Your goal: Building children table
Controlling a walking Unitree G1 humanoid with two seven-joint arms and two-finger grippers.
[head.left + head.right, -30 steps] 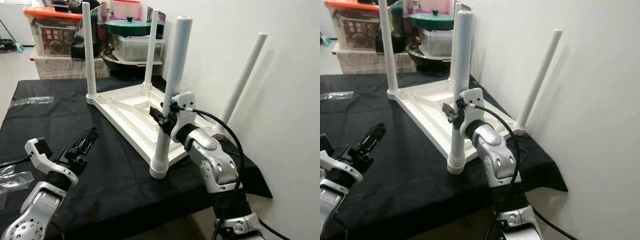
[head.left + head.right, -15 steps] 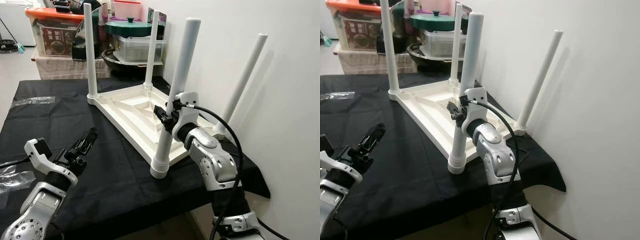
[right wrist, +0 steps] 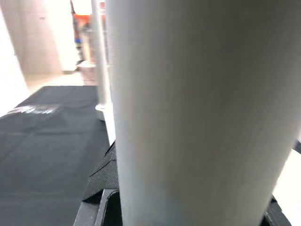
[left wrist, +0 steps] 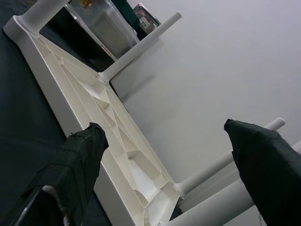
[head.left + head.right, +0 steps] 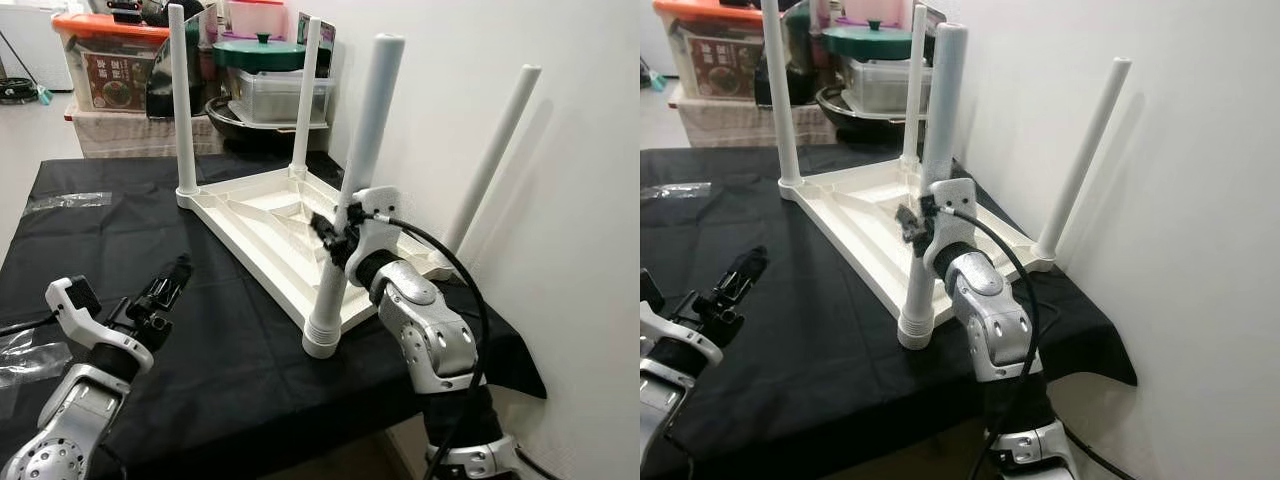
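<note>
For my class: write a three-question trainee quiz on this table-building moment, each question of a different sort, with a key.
1. True or false: the white table top lies upside down on the black cloth, legs pointing up.
2. How many legs stand in its corners?
3. Multiple choice: the right end effector is
A) hanging idle
B) shut on the nearest leg
C) resting on the cloth

Key
1. True.
2. Four.
3. B. The left end effector hovers open over the cloth, touching nothing.
</note>
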